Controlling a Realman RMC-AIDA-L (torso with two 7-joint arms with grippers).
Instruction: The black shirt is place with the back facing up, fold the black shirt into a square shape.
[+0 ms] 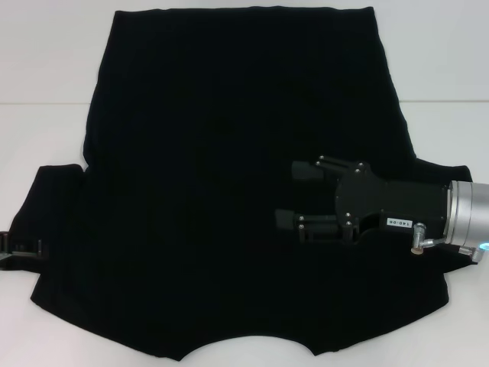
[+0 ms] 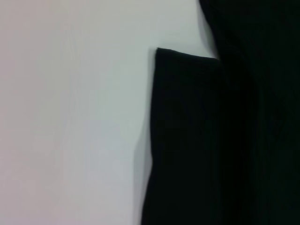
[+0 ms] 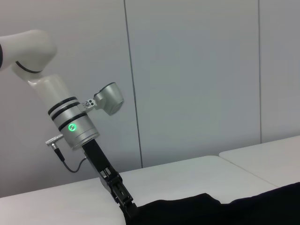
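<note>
The black shirt (image 1: 214, 191) lies spread flat on the white table (image 1: 46, 138), with the curved neckline at the near edge and the hem at the far side. My right gripper (image 1: 294, 196) is open, its fingers pointing left, over the shirt's right half and holding nothing. My left gripper (image 1: 9, 248) shows only at the frame's left edge, beside the left sleeve. The right wrist view shows it (image 3: 125, 206) reaching down to the shirt's edge (image 3: 225, 211). The left wrist view shows the sleeve (image 2: 187, 140) flat on the table.
Bare white table (image 2: 70, 117) lies to the left of the sleeve and along the far corners. A seam between two tabletops (image 1: 30, 105) runs across at the back. A grey panelled wall (image 3: 197, 70) stands behind the table.
</note>
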